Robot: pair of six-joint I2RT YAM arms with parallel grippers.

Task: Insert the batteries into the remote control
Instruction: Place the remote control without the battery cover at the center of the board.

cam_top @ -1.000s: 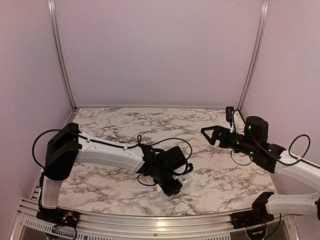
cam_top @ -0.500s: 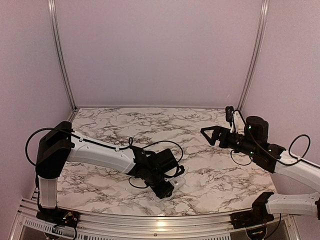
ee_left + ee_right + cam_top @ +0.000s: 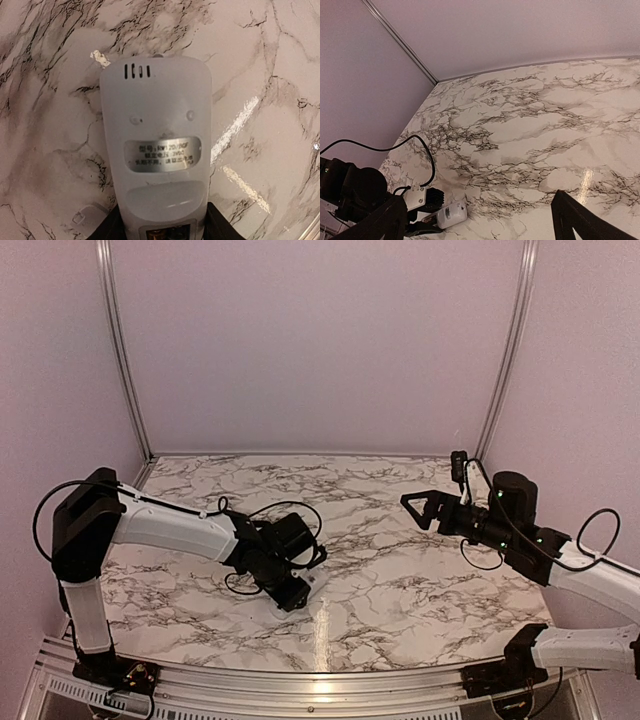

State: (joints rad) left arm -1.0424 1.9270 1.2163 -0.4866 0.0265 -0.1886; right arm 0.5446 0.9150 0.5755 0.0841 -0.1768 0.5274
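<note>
- Leftward since 1 second ago: the left gripper has carried the remote control toward the overhead frame's left side and slightly up. The right gripper hangs wide open at right.
- Left wrist: the jaws clamp the remote control's lower end, back up. The batteries seem seated at the bottom edge. It looks light, stiff and slick, so hold the long sides.
- Right wrist: the remote control shows lower left, over the table.
</note>
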